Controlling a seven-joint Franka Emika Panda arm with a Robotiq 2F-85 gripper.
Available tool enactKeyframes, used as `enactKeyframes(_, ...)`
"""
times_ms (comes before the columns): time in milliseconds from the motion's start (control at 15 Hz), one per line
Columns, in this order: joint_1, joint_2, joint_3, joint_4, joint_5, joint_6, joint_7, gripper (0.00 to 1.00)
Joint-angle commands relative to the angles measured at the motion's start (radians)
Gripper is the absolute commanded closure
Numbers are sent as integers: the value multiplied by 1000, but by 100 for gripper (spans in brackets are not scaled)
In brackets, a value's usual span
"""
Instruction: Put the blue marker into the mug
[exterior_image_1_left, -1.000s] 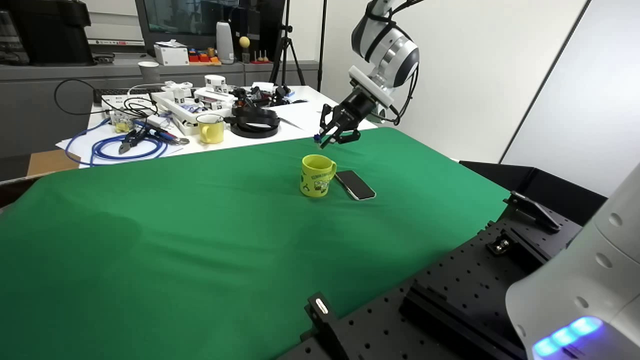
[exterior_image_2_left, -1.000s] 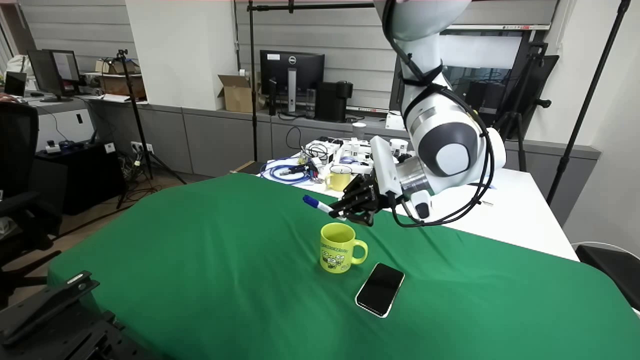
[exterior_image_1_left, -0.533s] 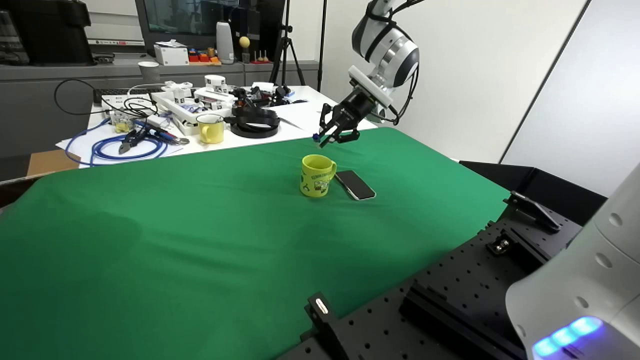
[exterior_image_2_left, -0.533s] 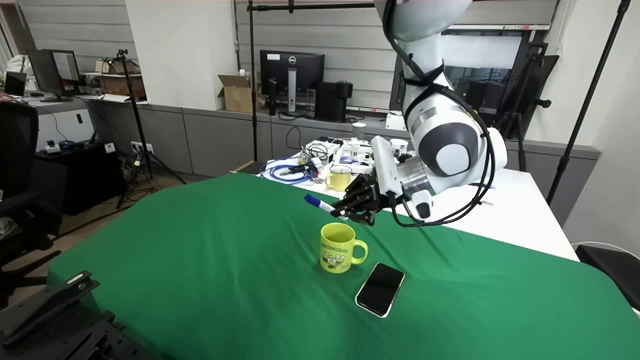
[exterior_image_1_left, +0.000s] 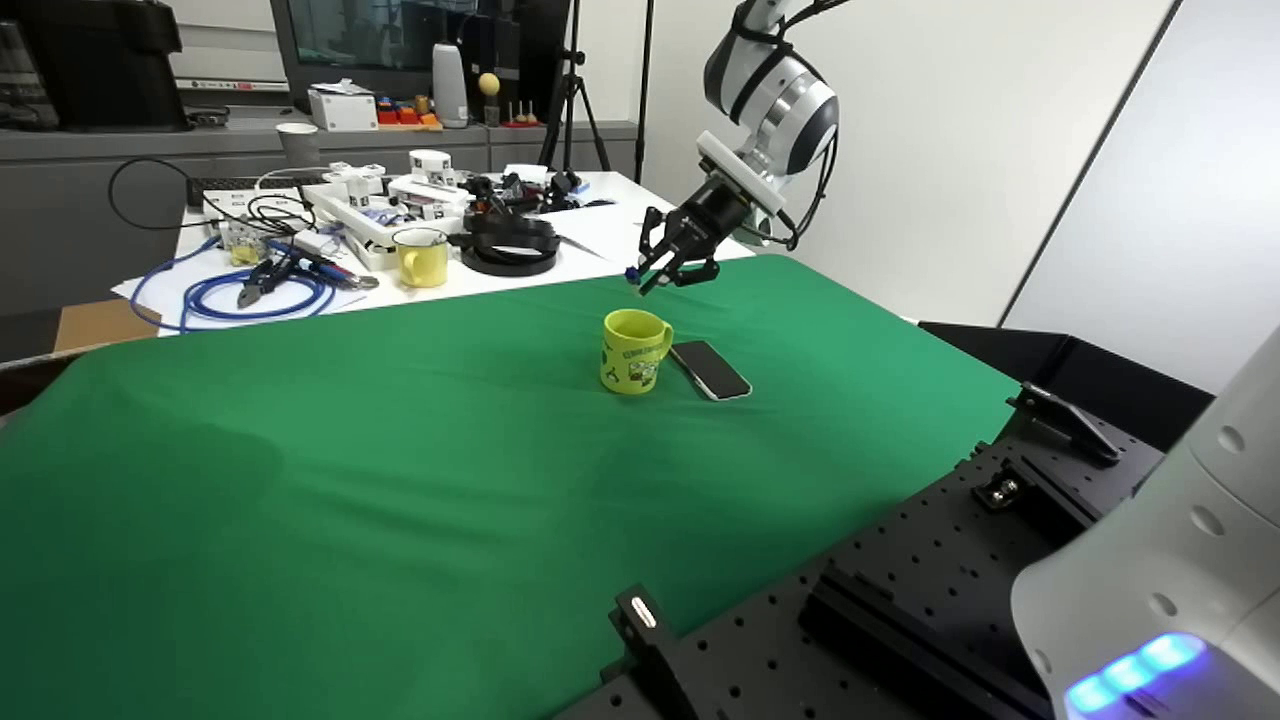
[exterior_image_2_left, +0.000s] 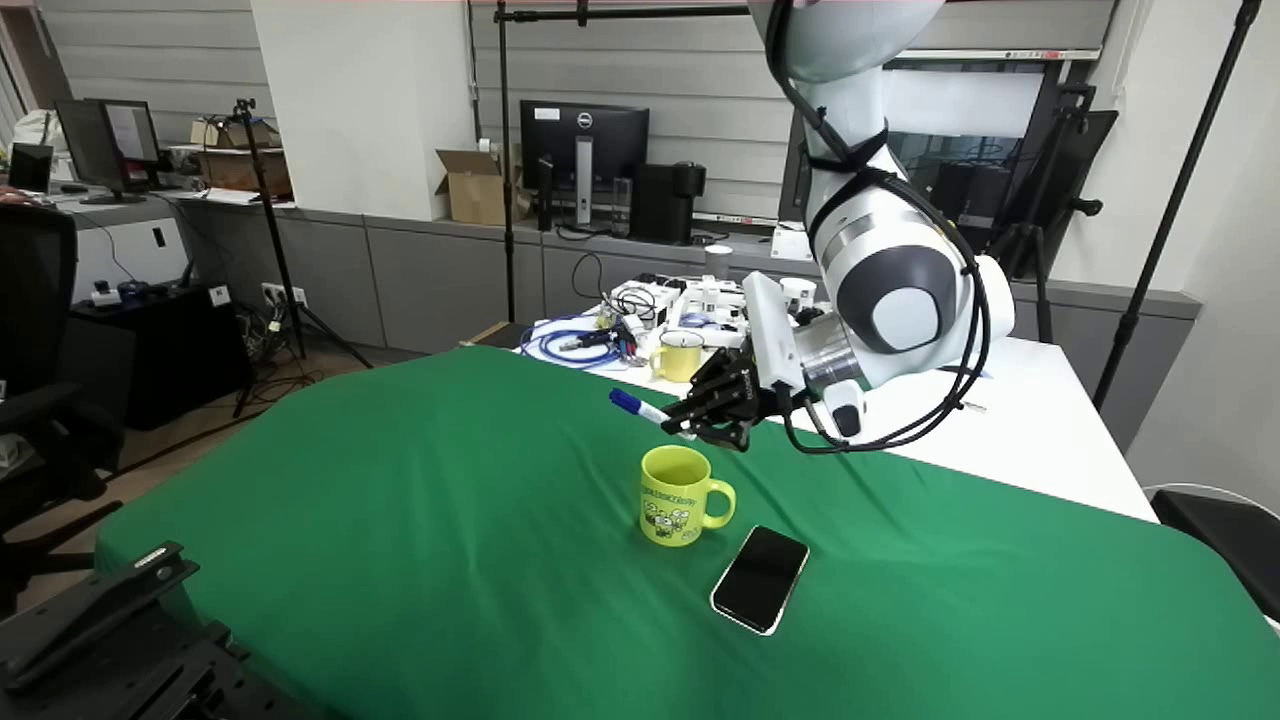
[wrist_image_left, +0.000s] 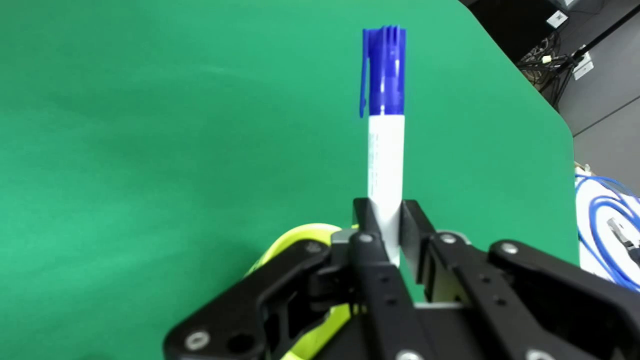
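- Counted one blue marker (wrist_image_left: 385, 145)
- Counted two mugs: yellow-green mug (exterior_image_2_left: 672, 500), yellow mug (exterior_image_1_left: 425, 265)
- Counted one phone (exterior_image_2_left: 760, 580)
- Counted one gripper (wrist_image_left: 386, 220)
- Counted one green cloth (exterior_image_1_left: 400, 480)

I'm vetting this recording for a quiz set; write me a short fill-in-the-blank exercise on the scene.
The gripper holds the marker by its ____ barrel.
The marker's cap is ____.
The mug stands on a ____ cloth.
Beside the mug lies a dark-screened ____.

Missing words: white; blue; green; phone.
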Motion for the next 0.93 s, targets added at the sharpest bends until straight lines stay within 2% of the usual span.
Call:
enactKeyframes(0, 6, 4, -9, 5, 5, -6, -1, 82)
enactKeyframes(267, 6, 4, -9, 5, 5, -6, -1, 82)
enactKeyframes(333, 6, 4, -9, 5, 5, -6, -1, 96)
enactKeyframes(867, -22, 76, -12, 60, 24, -30, 31, 96)
